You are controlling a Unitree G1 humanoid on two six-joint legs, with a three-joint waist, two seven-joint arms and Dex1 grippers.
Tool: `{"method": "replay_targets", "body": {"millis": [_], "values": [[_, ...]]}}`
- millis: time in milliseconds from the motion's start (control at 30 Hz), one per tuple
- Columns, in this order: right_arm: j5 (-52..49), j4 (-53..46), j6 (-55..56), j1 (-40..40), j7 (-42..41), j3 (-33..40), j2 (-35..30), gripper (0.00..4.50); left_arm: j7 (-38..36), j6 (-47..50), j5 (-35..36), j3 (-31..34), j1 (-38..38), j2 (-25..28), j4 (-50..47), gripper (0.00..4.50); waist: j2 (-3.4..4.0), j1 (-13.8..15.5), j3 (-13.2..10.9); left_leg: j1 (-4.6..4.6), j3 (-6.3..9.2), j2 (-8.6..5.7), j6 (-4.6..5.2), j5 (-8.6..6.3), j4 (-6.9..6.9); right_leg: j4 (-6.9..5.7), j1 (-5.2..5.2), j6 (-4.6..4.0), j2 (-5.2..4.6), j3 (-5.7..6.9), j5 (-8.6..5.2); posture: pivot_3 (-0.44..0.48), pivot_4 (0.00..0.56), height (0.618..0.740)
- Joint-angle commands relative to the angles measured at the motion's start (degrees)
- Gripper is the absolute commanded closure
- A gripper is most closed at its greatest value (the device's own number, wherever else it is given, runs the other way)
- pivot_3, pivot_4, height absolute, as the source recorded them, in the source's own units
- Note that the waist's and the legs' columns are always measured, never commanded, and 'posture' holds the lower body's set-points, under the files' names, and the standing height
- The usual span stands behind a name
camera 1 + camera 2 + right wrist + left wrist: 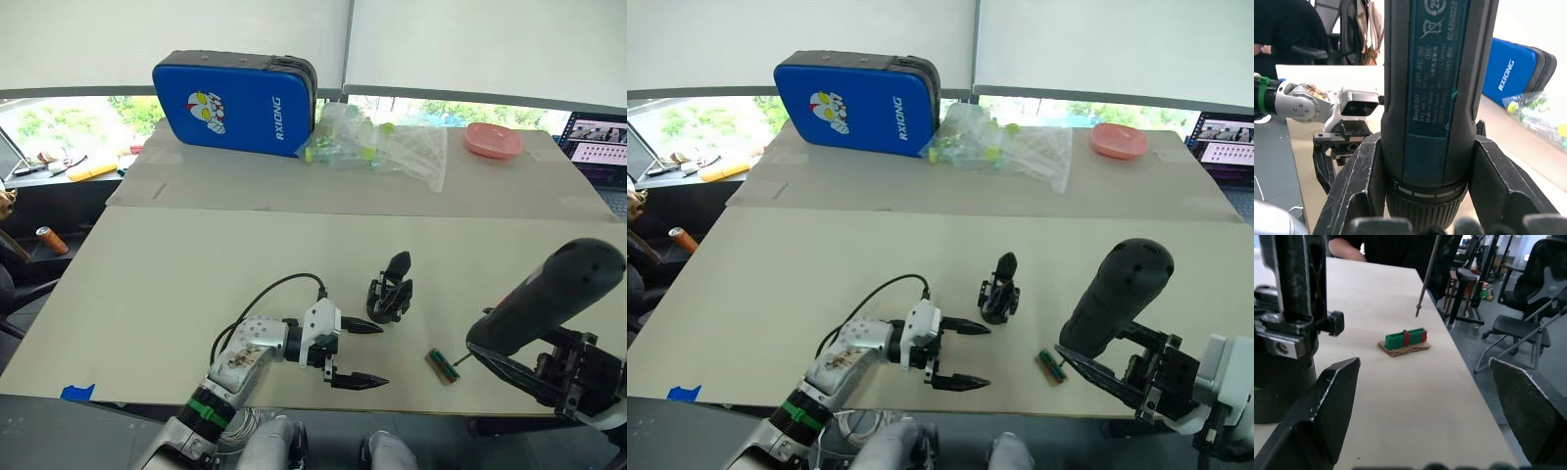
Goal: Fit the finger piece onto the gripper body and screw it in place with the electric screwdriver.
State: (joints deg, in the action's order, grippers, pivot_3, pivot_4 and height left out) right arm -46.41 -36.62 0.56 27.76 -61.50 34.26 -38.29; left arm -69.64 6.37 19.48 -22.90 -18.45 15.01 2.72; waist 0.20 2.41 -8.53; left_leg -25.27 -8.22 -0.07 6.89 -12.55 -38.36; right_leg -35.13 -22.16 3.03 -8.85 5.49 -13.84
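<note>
The gripper body stands upright on the cream table, one black pointed finger rising from its round base; it also looms in the left wrist view. A loose finger piece is out of view. My left gripper is open above the table just left of and nearer than the body, holding nothing. My right gripper is shut on the electric screwdriver, which tilts down to the left. Its thin bit ends just above a small green-and-red block on a brown base.
At the back stand a blue case, a clear bag of green-capped items and a pink dish. A laptop sits far right. The table's front edge runs close under both grippers. A person's arm shows beyond the table.
</note>
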Motion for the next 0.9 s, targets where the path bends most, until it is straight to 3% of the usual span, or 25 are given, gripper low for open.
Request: {"method": "replay_targets", "body": {"millis": [33, 400, 633, 900], "values": [[-4.01, -3.63, -1.29, -1.39, 1.78, 3.51, -1.61, 2.56, -4.27, 1.43, 4.93, 2.15, -0.53, 1.67, -4.27, 0.0, 0.0, -0.06, 0.0, 0.0, 0.0, 0.0, -0.02, 0.01, 0.0, 0.0, 0.0, 0.0, 0.01, 0.0, 0.0, 0.0, 0.15, 0.74], [-11.33, -5.89, -8.12, -8.8, 8.77, 8.08, -7.51, 2.56, -10.27, 3.88, 10.45, 7.3, -2.46, 6.96, -4.79, 0.0, -0.01, 0.01, -0.01, -0.01, 0.0, 0.0, -0.2, 0.13, 0.0, 0.01, 0.0, 0.0, 0.04, 0.0, 0.0, 0.0, 0.15, 0.74], [-14.13, -3.85, -12.38, -17.47, 12.39, 8.01, -12.34, 2.56, -8.42, 5.13, 11.7, 11.42, -6.29, 5.6, -0.47, 0.0, -0.02, -0.09, -0.02, -0.03, -0.02, 0.0, -0.2, 0.14, 0.0, 0.01, -0.02, 0.0, 0.05, 0.0, 0.0, 0.0, 0.15, 0.74], [-16.85, 0.15, -18.15, -29.76, 15.62, 3.15, -16.03, 2.56, -6.1, 7.66, 12.74, 15.37, -11.96, 3.17, 4.01, 0.0, -0.12, -0.19, -0.07, -0.08, -0.03, -0.01, -0.18, 0.16, -0.02, 0.02, -0.02, 0.0, 0.13, 0.03, 0.01, 0.0, 0.15, 0.74]]}}
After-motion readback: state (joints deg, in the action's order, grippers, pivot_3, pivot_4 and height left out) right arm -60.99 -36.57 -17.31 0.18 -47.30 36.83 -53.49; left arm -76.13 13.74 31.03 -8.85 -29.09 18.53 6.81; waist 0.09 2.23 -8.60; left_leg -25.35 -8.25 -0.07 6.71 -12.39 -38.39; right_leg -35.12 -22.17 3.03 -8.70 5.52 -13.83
